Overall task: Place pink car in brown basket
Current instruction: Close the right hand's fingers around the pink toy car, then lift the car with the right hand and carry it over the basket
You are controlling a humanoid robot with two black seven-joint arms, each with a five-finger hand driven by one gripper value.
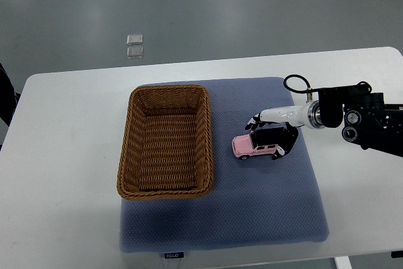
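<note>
Black-fingered right hand closing around the pink car, with the brown basket waiting beside it.

Reaching in from the right edge, the hand has its fingers curled over the car's rear and far side; they look to be touching it, though whether the grip is firm I cannot tell. The car sits on its wheels on the blue-grey mat, not yet lifted, its nose pointing toward the basket just to its left, the 2 apart. That side-on approach makes sense: it leaves the car's path to the basket free of the arm. Empty and open-topped, the basket rests on the same mat, which covers the middle of the white table. No left arm shows.
</note>
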